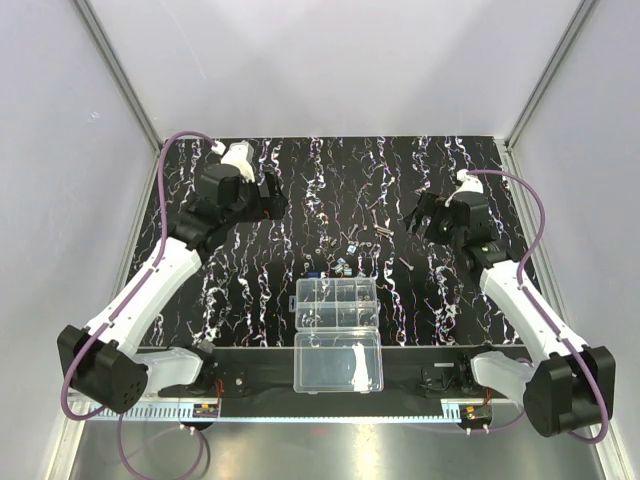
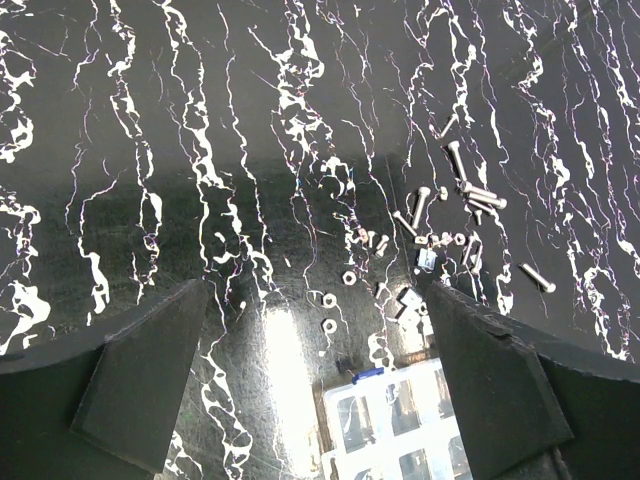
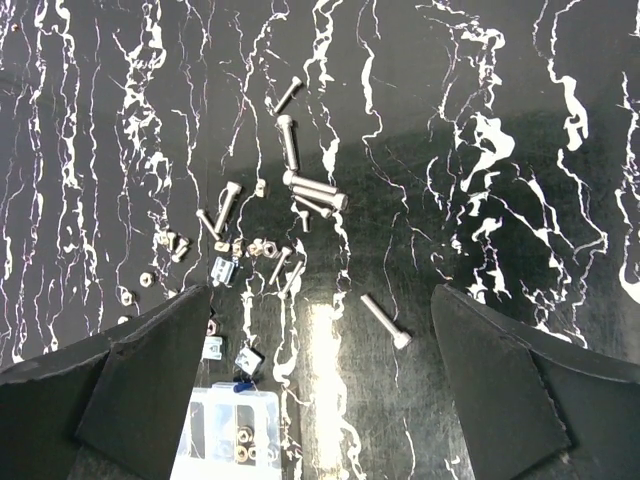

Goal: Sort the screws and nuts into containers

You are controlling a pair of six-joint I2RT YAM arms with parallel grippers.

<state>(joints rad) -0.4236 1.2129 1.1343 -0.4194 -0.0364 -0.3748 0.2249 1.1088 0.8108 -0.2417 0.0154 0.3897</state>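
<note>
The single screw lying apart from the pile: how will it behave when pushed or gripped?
The lone screw has a round shaft and a wider head, so a push probably rolls it in an arc. It looks rigid, thin and flat on the mat, so a grip may slip.

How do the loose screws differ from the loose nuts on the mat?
The screws are long and slim, with a head; the nuts are short and ring-like. In the right wrist view the screws spread farther up and right, the nuts lower left, nearer the clear box. Both are silvery metal, loose on the black mat.
</note>
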